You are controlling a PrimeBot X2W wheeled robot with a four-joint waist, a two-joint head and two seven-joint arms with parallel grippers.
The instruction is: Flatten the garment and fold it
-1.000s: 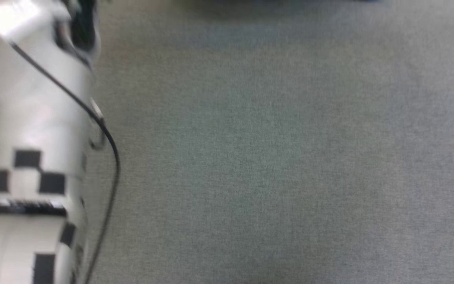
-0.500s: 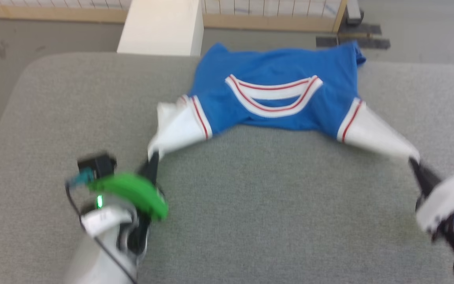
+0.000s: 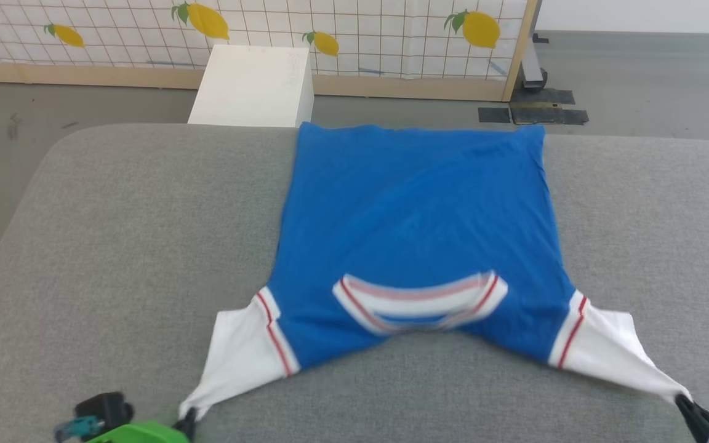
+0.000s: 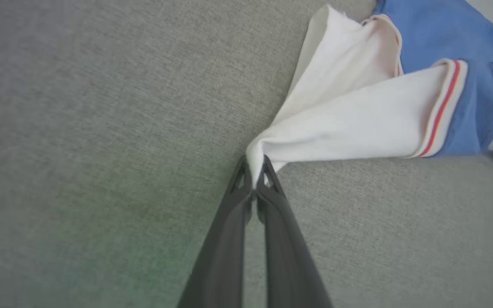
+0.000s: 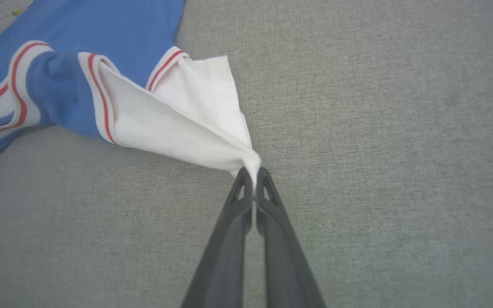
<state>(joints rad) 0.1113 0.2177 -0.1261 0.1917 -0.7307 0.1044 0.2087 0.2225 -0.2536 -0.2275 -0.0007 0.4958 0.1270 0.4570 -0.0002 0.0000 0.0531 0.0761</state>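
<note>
Pulled nearer since the earlier frame, the garment (image 3: 416,209) is spread out with only its far part lying on the grey surface (image 3: 114,234) while I am flattening it, my left gripper (image 4: 255,169) and right gripper (image 5: 253,175) each pinching one of its white sleeve tips, and next I am expecting to need an even, gentle release.

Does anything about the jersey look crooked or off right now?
Nothing damaged. The jersey's far part lies on the table, but the collar end, nearest me, is still held up, and both white sleeve corners are stretched into points, pinched by the left gripper and right gripper.
</note>
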